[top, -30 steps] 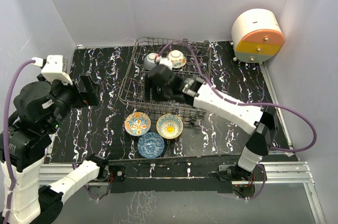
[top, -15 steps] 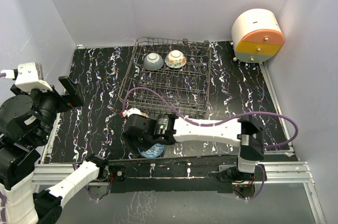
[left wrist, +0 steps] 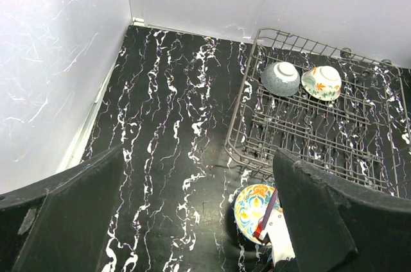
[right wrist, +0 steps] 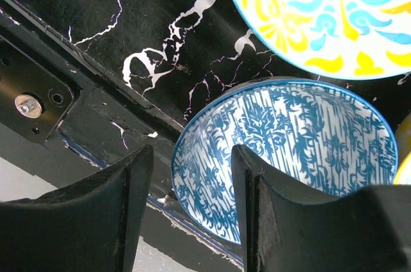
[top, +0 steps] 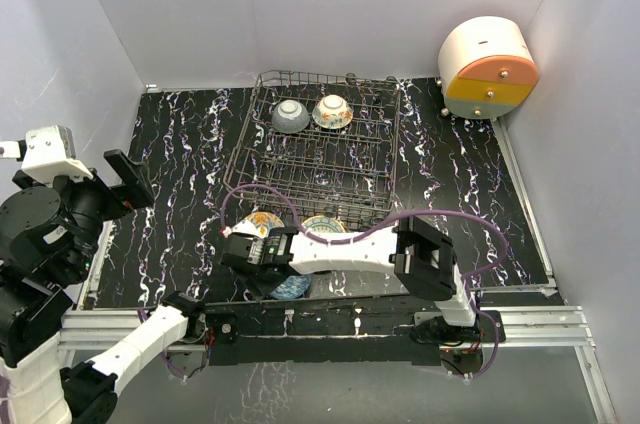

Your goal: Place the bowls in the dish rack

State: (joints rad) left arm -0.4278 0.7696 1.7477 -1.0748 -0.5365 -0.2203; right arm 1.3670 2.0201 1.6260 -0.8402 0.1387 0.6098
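Glossy ceramic bowls (right wrist: 289,150), metal wire dish rack (top: 330,166)

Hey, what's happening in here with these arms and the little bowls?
One of two robot arms is loading bowls into a rack. A grey bowl and a floral bowl sit at its far end. The right claw is open, straddling the rim of the blue bowl on the table. An orange-blue bowl and a yellow bowl wait beside it. The left claw hangs open and empty off to the side.
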